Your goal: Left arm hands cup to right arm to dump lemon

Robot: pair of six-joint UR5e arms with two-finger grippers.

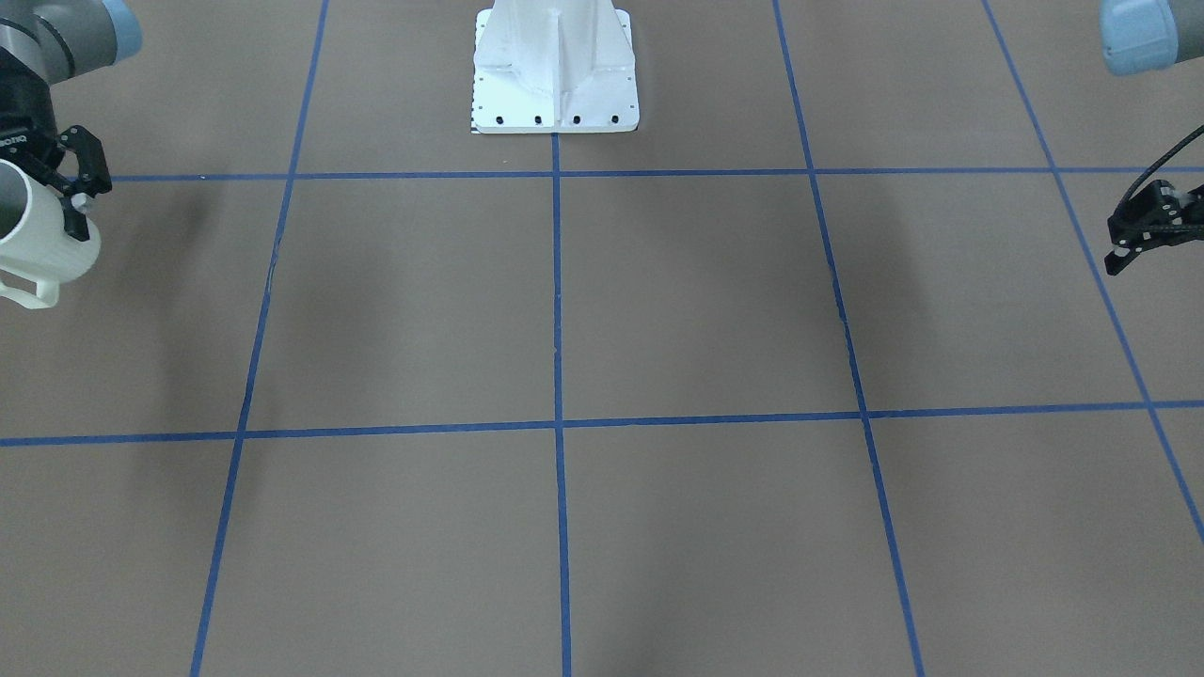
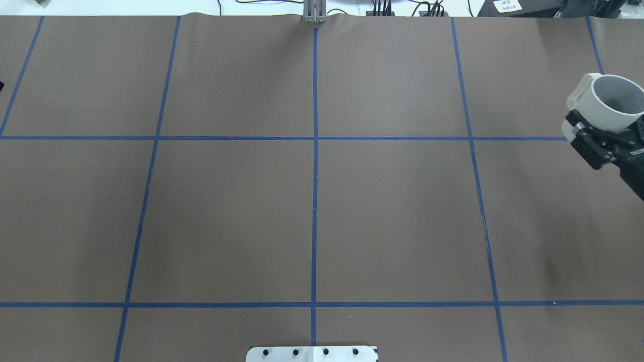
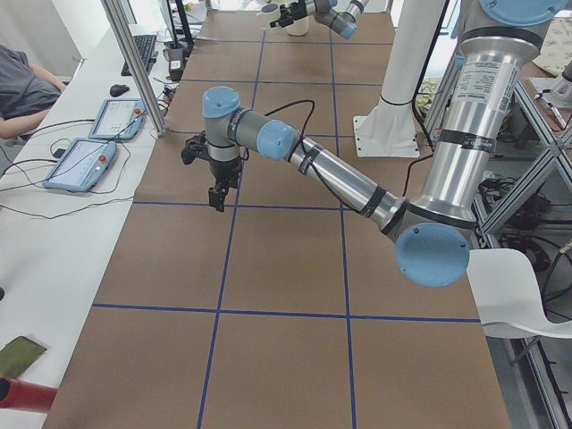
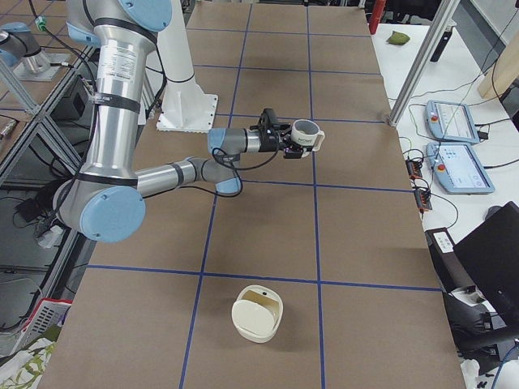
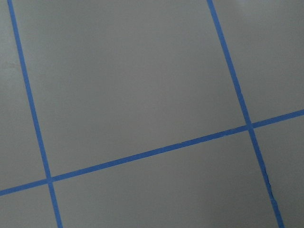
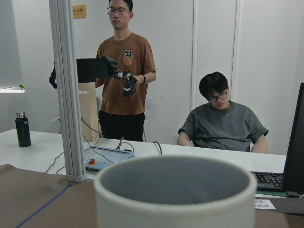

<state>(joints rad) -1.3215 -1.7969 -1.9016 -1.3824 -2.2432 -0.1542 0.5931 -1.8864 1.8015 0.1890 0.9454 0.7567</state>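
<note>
My right gripper (image 2: pixel 606 131) is clenched on the cup (image 2: pixel 598 108), a white mug, with the jaws pressing its wall from either side. The cup sits upright in the grasp, mouth up, held clear of the brown bench (image 2: pixel 312 216). Its loop handle (image 2: pixel 578 93) is on the side away from my wrist. From my right wrist I look across the rim at the greyish inner wall, but the bottom is hidden there.

My left gripper (image 1: pixel 1121 246) hangs over the bench, pointing down, well apart from the cup. I cannot tell whether it is parted or closed.

A cream-white round container (image 4: pixel 258 312) rests on the bench, well apart from my right gripper and further out to my right.
</note>
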